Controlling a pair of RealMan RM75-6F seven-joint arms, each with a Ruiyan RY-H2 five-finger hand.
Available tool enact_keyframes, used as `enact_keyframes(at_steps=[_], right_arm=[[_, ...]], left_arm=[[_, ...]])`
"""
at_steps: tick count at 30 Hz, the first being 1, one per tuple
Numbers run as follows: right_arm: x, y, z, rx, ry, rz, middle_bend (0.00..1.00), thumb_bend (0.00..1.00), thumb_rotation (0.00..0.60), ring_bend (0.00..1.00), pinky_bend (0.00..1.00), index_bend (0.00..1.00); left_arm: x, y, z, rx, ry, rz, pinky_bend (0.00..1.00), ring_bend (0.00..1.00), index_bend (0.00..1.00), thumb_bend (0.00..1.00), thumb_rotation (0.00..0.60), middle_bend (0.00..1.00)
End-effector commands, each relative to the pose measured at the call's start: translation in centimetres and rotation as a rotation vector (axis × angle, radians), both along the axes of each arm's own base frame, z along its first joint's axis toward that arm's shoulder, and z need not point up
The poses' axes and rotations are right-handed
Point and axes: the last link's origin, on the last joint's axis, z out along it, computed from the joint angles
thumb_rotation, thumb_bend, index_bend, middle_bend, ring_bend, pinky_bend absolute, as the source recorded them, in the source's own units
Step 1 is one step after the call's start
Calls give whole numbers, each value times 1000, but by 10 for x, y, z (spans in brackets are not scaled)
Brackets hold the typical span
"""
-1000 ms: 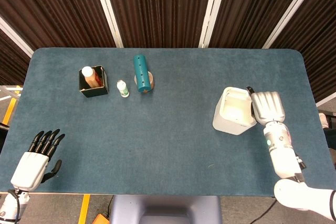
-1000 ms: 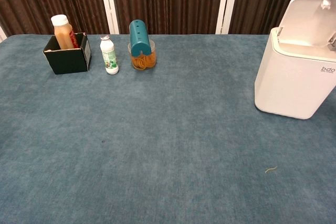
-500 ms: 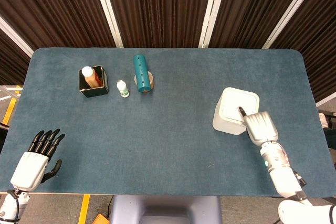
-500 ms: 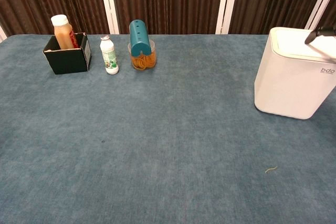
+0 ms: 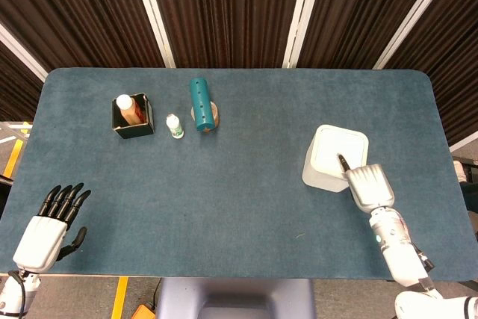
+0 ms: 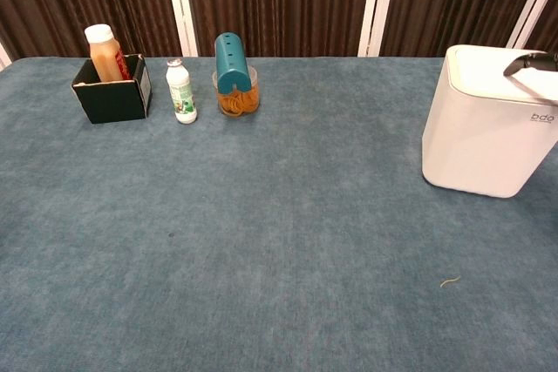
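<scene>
A white lidded bin (image 5: 328, 156) stands on the right of the blue table (image 5: 239, 184), its lid down flat. My right hand (image 5: 367, 187) hangs over the bin's near edge, back upward, and one dark fingertip (image 5: 342, 160) touches the lid. The chest view shows the bin (image 6: 479, 141) with that fingertip (image 6: 530, 62) on the lid's right side. It holds nothing. At the table's near left corner my left hand (image 5: 51, 223) is empty, with its fingers stretched out and apart.
At the back left a black box (image 5: 134, 126) holds an orange bottle (image 5: 127, 107). Next to it stand a small white bottle (image 5: 175, 126) and a teal cylinder (image 5: 200, 98) in a glass cup (image 6: 237, 100). A small scrap (image 6: 449, 281) lies near the front.
The bin's lid, raised a second ago, has come down flat. My right hand moved from the bin's right side back toward the near edge. The left hand barely shifted.
</scene>
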Motion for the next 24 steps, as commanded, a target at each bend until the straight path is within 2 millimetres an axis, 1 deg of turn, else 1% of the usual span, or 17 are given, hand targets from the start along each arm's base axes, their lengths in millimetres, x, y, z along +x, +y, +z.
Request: enact_keyframes(at_steps=[1, 2, 3, 4, 6, 7, 8, 9, 10, 11, 12, 13, 14, 16, 20, 24], right_arm=[[-2, 24, 21, -148, -152, 145, 916, 835, 600, 884, 860, 66], [-5, 30, 22, -149, -158, 148, 825, 813, 600, 789, 770, 29], [-6, 32, 22, -150, -160, 152, 775, 800, 600, 740, 729, 19], [-6, 33, 23, -151, -162, 155, 680, 773, 600, 648, 658, 7], [-13, 44, 24, -152, -169, 143, 405, 686, 600, 373, 450, 0], [-28, 68, 25, -142, -175, 104, 221, 622, 600, 186, 300, 0], [-40, 89, 27, -153, -189, 111, 94, 572, 600, 64, 185, 0], [-52, 106, 28, -169, -202, 137, 43, 543, 600, 23, 127, 0], [-61, 116, 28, -187, -210, 152, 10, 514, 600, 2, 84, 0], [-69, 125, 29, -210, -213, 166, 0, 488, 600, 0, 53, 0], [-76, 134, 26, -224, -224, 141, 0, 477, 600, 0, 37, 0], [-75, 140, 25, -198, -222, 159, 0, 466, 600, 0, 19, 0], [-73, 141, 27, -188, -228, 198, 0, 456, 600, 0, 3, 0], [-75, 143, 31, -236, -211, 208, 0, 453, 600, 0, 0, 0], [-81, 139, 29, -225, -189, 165, 0, 452, 600, 0, 0, 0], [-82, 135, 25, -202, -164, 147, 0, 452, 600, 0, 0, 0]], left_arm=[[0, 0, 0, 1, -2, -2, 2, 0, 0, 455, 600, 0], [1, 0, 0, 0, -2, -3, 2, 0, 0, 455, 600, 0], [1, 0, 0, 0, -1, -3, 3, 0, 0, 455, 600, 0], [1, 0, 0, 1, -1, -3, 2, 0, 0, 455, 600, 0], [1, 0, -1, 0, 0, -4, 2, 0, 0, 455, 600, 0], [1, -1, -1, -1, 1, -4, 2, 0, 0, 455, 600, 0], [1, -2, -1, -2, 1, -6, 2, 0, 0, 454, 600, 0], [1, -3, -1, -1, 0, -9, 2, 0, 0, 454, 600, 0], [2, -3, -1, 1, -2, -12, 2, 0, 0, 455, 600, 0], [2, -3, 0, 3, -4, -13, 2, 0, 0, 455, 600, 0], [2, -3, 0, 3, -5, -14, 2, 0, 0, 455, 600, 0], [3, -3, 0, 3, -8, -17, 2, 0, 0, 455, 600, 0], [3, -3, 0, 5, -7, -19, 2, 0, 0, 455, 600, 0], [3, -3, -1, 3, -6, -18, 2, 0, 0, 456, 600, 0], [3, -3, -2, 1, -2, -16, 2, 0, 0, 455, 600, 0], [3, -2, -1, 3, 0, -15, 2, 0, 0, 455, 600, 0]])
